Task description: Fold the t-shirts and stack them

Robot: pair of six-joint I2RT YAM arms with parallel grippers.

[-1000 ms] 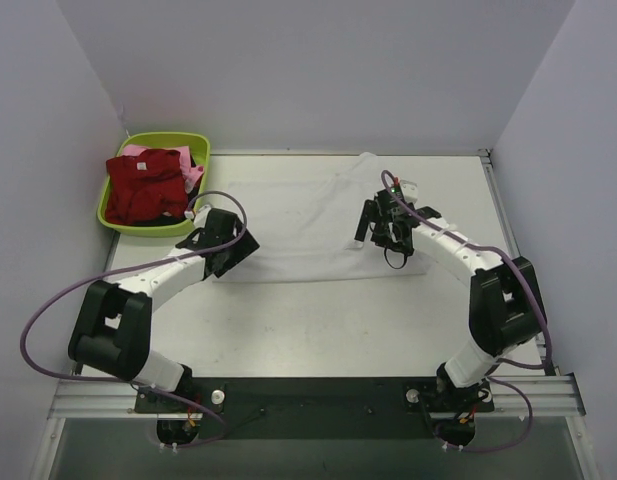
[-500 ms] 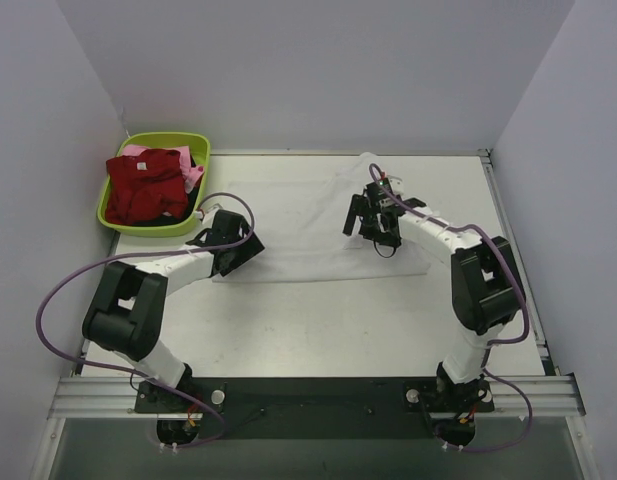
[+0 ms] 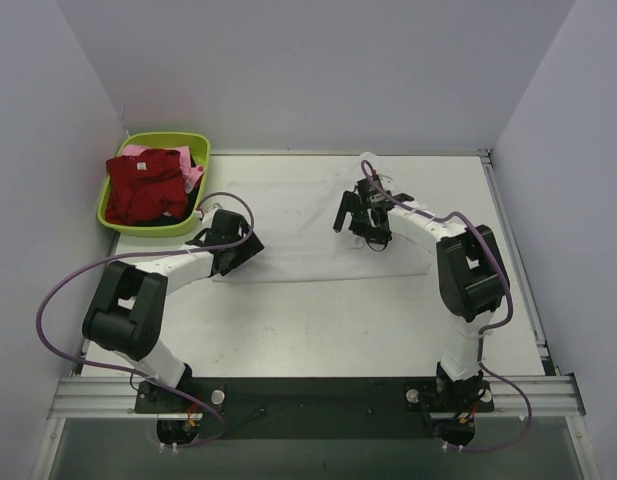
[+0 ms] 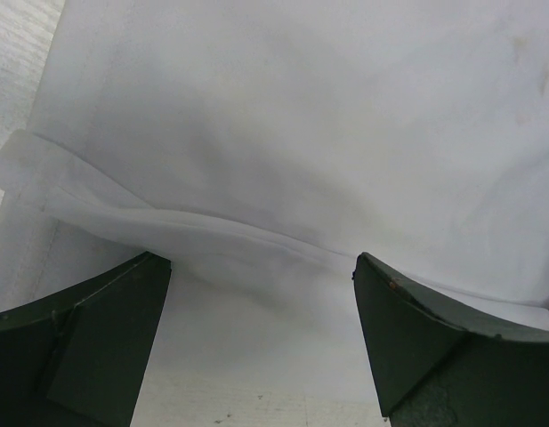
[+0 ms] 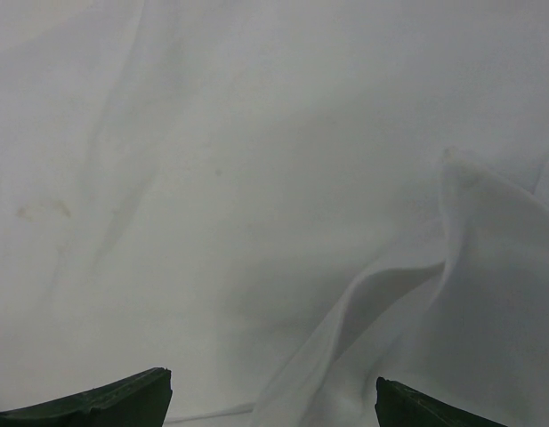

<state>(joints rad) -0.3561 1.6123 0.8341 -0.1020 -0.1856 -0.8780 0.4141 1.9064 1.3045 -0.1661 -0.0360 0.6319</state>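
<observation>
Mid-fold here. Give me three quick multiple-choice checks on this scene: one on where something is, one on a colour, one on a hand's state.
1. Where is the dark red shirt?
A. in the green basin
B. on the floor
C. folded in a stack

2. What colour is the spread-out shirt?
A. pink
B. white
C. black

3. The left hand is:
A. shut on cloth
B. open at the shirt's edge
C. out of view

Answers:
1 A: the top view shows it heaped in the basin.
2 B: the cloth is plain white in all views.
3 B: its wrist view shows the fingers wide apart at the hem.
</observation>
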